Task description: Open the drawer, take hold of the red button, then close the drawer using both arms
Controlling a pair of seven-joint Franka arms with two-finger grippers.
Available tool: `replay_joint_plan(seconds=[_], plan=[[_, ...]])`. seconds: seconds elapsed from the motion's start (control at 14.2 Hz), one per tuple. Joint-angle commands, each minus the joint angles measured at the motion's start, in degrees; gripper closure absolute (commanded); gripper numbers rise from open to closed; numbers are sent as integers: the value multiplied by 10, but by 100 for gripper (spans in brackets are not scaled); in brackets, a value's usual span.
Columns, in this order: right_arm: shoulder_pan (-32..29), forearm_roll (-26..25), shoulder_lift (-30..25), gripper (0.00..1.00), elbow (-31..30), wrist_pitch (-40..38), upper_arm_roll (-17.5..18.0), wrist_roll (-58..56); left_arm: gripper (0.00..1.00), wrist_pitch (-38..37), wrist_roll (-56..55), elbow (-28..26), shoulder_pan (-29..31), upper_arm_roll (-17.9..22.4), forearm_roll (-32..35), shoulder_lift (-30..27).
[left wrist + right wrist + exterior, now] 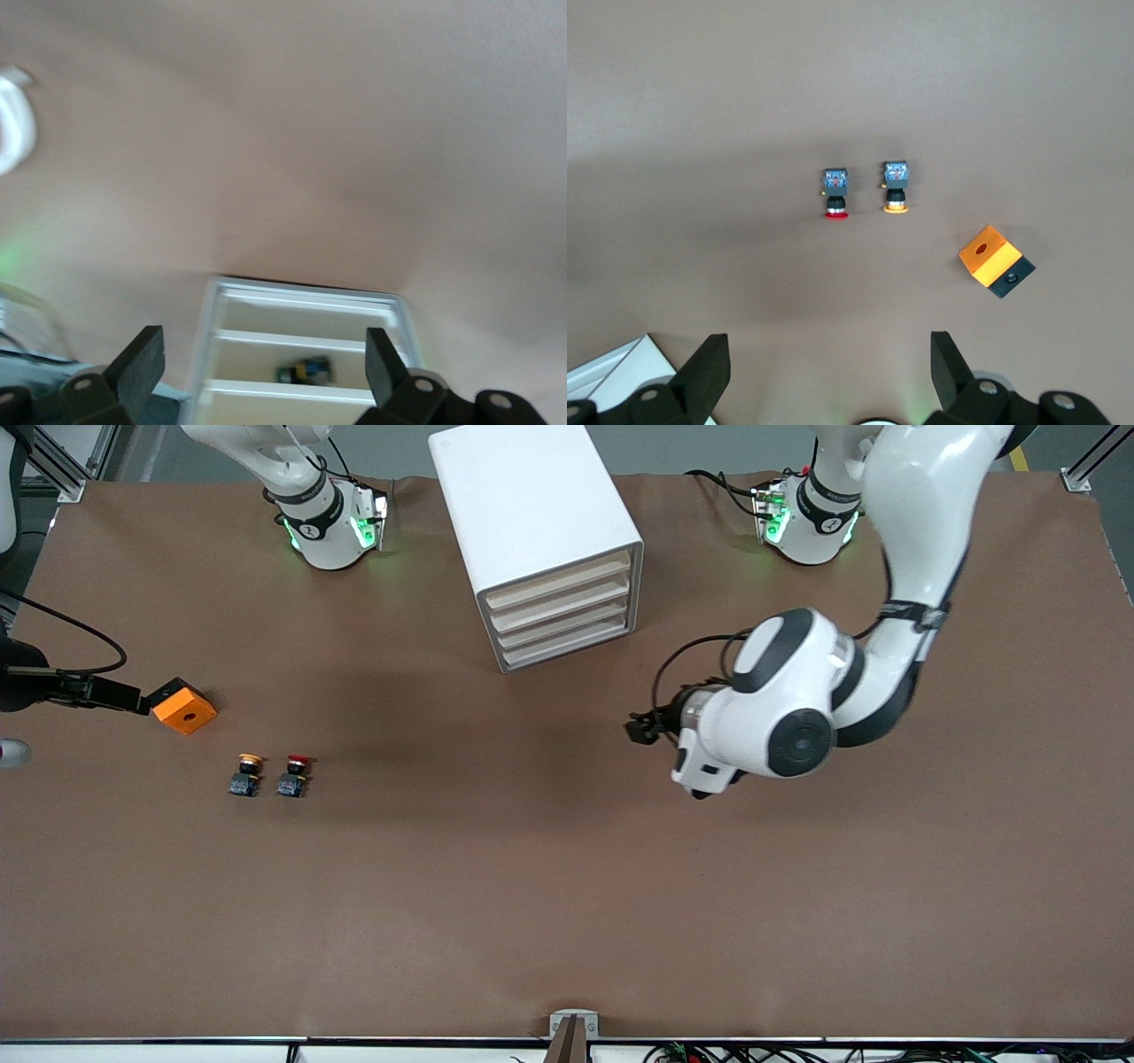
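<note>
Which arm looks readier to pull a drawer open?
Left. The left pincer sits open just in front of the cabinet's drawer fronts, facing them. The right pincer hangs open above the table, looking down at the red button.

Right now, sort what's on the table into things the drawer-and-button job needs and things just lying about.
For the job:
- white cabinet with four drawers, all shut in the front view
- red-capped button
- left gripper, fingers open, over bare table in front of the cabinet
- right gripper, fingers open, high above the table

Lying about:
- yellow-capped button, beside the red one
- orange block
</note>
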Motion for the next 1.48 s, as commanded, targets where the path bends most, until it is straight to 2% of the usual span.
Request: replay_joint_plan(seconds=[0.0, 0.14, 0.35, 0.42, 0.49, 0.7, 0.77, 0.84, 0.99, 1.2, 1.27, 1.41], plan=[[-7, -8, 3, 0, 30, -11, 5, -6, 0, -34, 67, -15, 42, -4, 22, -50], [2, -34, -4, 0, 30, -12, 10, 17, 0, -46, 136, -15, 86, -4, 29, -75], [-1, -26, -43, 0, 23, -46, 10, 39, 0, -62, 256, -15, 133, 2, 46, -115], [-1, -18, -53, 0, 23, -50, 11, 38, 0, -71, 303, -16, 139, 17, 47, -132], [-1, -16, -71, 0, 21, -62, 11, 36, 0, -83, 343, -18, 131, 52, 47, -149], [0, -20, -124, 0, -27, -61, 10, 35, 0, -103, 471, -61, 61, 193, 52, -217], [-4, -20, -136, 0, -44, -58, 9, 34, 0, -99, 498, -83, 46, 227, 54, -238], [-5, -20, -143, 0, -54, -58, 8, 34, 0, -91, 505, -99, 39, 242, 55, -254], [-3, -17, -165, 0, -82, -48, 8, 34, 0, -47, 512, -147, 38, 253, 55, -294], [0, -17, -213, 0, -150, -8, 10, 34, 0, 63, 513, -256, 37, 252, 94, -369], [0, -17, -224, 0, -165, 3, 10, 34, 0, 74, 513, -259, 38, 250, 95, -376], [0, -17, -226, 0, -166, 4, 10, 33, 0, 72, 512, -231, 42, 248, 96, -377]])
